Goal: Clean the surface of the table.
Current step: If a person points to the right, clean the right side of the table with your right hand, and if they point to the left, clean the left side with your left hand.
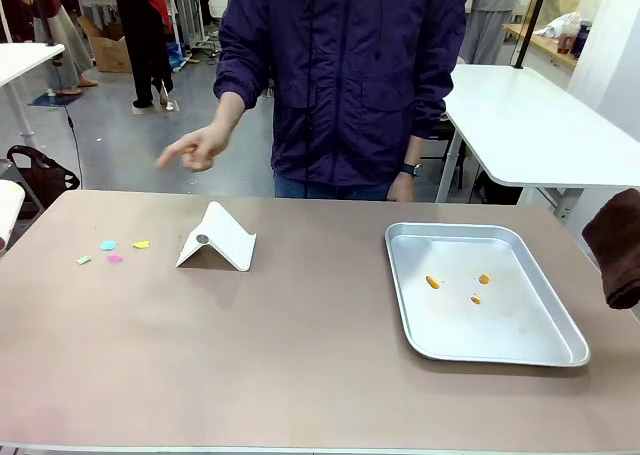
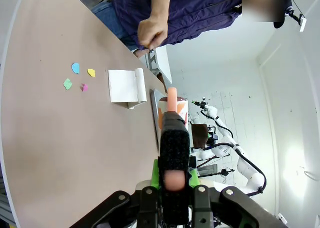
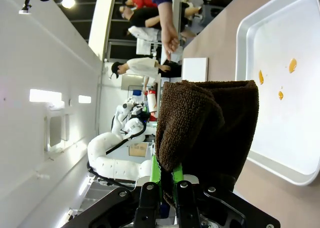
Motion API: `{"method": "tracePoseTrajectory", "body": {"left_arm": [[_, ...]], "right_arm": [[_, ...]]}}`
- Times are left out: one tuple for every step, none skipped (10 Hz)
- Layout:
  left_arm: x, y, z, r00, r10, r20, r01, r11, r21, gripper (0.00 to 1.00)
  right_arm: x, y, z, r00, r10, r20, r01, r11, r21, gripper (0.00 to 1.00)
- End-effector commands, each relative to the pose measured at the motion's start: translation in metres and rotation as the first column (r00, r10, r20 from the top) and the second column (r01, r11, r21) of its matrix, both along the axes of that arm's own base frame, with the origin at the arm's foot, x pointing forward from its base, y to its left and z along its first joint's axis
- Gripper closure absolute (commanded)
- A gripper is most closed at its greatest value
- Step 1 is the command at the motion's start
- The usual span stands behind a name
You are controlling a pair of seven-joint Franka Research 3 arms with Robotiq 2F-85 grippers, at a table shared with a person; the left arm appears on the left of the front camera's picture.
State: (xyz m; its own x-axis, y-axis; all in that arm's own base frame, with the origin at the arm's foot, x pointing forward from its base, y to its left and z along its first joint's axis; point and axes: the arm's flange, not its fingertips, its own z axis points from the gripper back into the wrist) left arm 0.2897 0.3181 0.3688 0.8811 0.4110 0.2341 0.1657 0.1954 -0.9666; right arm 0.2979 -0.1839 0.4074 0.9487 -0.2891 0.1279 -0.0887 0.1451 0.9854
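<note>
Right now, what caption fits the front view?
A person's hand points toward coloured paper scraps on the table; a white stand and metal tray sit nearby.

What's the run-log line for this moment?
left gripper shut on roller | right gripper shut on brown cloth | paper scraps on table | orange bits in tray

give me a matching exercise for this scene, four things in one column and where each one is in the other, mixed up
Things:
1. brown cloth
2. orange bits
3. coloured paper scraps
4. roller

Places:
a. lying on the bare table, towards its left end
b. clamped in the right gripper
c. clamped in the left gripper
d. inside the metal tray

Pairs: 1-b; 2-d; 3-a; 4-c
</note>
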Motion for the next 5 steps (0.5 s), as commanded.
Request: {"method": "tracePoseTrajectory", "body": {"left_arm": [[-0.0035, 0.0003, 0.0017, 1.000, -0.003, 0.013, 0.003, 1.000, -0.005, 0.81], [-0.0035, 0.0003, 0.0017, 1.000, -0.003, 0.013, 0.003, 1.000, -0.005, 0.81], [-0.0035, 0.0003, 0.0017, 1.000, -0.003, 0.013, 0.003, 1.000, -0.005, 0.81], [-0.0035, 0.0003, 0.0017, 1.000, -0.003, 0.013, 0.003, 1.000, -0.005, 0.81], [-0.0035, 0.0003, 0.0017, 1.000, -0.003, 0.013, 0.003, 1.000, -0.005, 0.81]], "right_arm": [[-0.0017, 0.0007, 0.0072, 1.000, 0.000, -0.008, 0.000, 1.000, 0.001, 1.00], [-0.0017, 0.0007, 0.0072, 1.000, 0.000, -0.008, 0.000, 1.000, 0.001, 1.00], [-0.0017, 0.0007, 0.0072, 1.000, 0.000, -0.008, 0.000, 1.000, 0.001, 1.00], [-0.0017, 0.0007, 0.0072, 1.000, 0.000, -0.008, 0.000, 1.000, 0.001, 1.00], [-0.0017, 0.0007, 0.0072, 1.000, 0.000, -0.008, 0.000, 1.000, 0.001, 1.00]]}}
